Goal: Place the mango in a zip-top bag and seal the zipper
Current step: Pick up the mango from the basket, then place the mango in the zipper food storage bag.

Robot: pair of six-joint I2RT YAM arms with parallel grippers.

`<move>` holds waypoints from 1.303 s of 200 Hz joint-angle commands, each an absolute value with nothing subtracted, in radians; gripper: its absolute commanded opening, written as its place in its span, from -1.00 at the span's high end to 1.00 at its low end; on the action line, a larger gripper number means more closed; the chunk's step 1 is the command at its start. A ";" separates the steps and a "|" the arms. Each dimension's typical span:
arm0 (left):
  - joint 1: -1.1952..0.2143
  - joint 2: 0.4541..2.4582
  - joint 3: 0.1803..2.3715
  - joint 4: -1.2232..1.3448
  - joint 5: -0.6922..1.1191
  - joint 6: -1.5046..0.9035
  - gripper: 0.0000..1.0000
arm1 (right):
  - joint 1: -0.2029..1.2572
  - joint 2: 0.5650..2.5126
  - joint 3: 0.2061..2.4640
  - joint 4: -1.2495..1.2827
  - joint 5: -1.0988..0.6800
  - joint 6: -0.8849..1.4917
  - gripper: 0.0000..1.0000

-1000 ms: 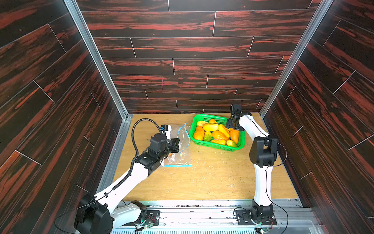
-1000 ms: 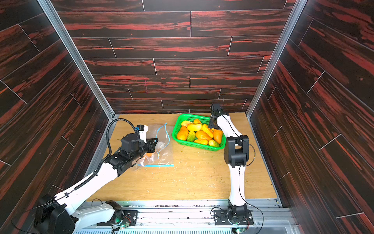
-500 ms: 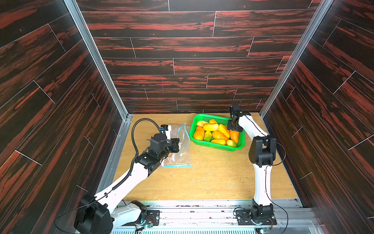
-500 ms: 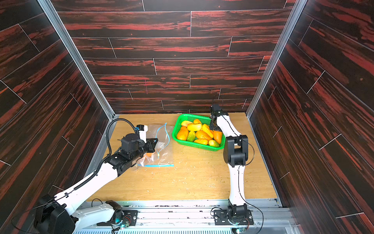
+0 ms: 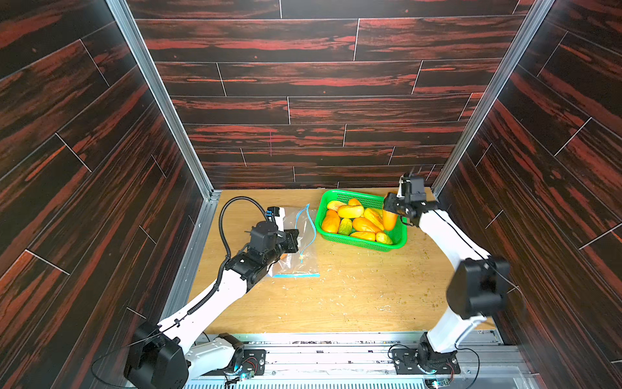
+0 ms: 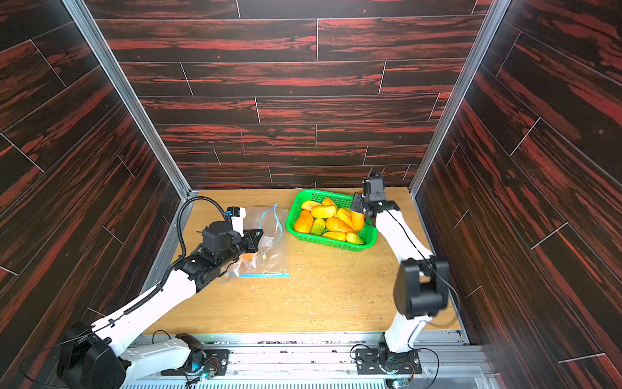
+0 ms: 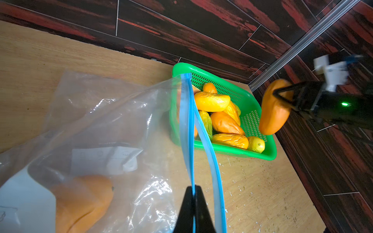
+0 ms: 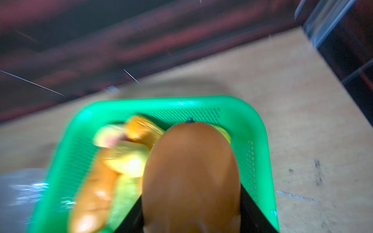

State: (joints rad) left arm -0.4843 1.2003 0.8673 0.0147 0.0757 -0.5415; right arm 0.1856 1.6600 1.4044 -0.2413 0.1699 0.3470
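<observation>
changed: R gripper has gone from wide to clamped on an orange mango and lifted it. L arm is the same as before.
R grip: jaws part-way in, gripping the mango's upper end. The fruit hangs below the tips, stem end pointing away from the wrist cam.
mango spot: right under R gripper, over the basket. It looks clear of the other mangoes.
L grip: L gripper is fully shut, pinching one blue zip strip of the bag.
why L holds: prob. to keep one lip raised so the mouth gapes toward the basket and the fruit can go in w/o fumbling.
bag spot: ahead of and below L gripper's tips, body lying on the table, mouth just beside the basket.
bag contents: a bagged mango is already in there, low down on L gripper's wrist side.
R arm pose: elbow high, forearm reaching toward the back wall, wrist tipped down over the basket.
L arm pose: low and stretched fwd over the table, gripper approx. level, tips aimed at the basket.
gap: bag mouth is off to R gripper's side, nearer L gripper.
next (guess): carry the mango sideways to the mouth, then zip.
</observation>
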 commanded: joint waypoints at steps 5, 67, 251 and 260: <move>-0.483 1.230 0.920 0.028 0.108 -0.564 1.00 | 0.240 1.542 1.203 0.226 -0.074 0.400 0.50; -0.481 1.233 0.942 0.029 0.147 -0.605 1.00 | 0.538 1.463 0.947 0.941 -0.185 0.538 0.50; -0.469 1.092 0.926 0.040 0.073 -0.654 1.00 | 0.663 1.626 1.107 0.682 -0.221 0.485 -0.70; -0.469 1.084 0.926 0.030 0.067 -0.649 1.00 | 0.662 1.603 1.119 0.616 -0.202 0.463 -0.70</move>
State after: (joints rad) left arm -0.4759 1.1339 0.9112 0.0364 0.0956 -0.6697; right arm 0.6624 1.6661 1.0603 0.8383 -0.2279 0.5430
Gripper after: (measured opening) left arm 0.052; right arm 0.849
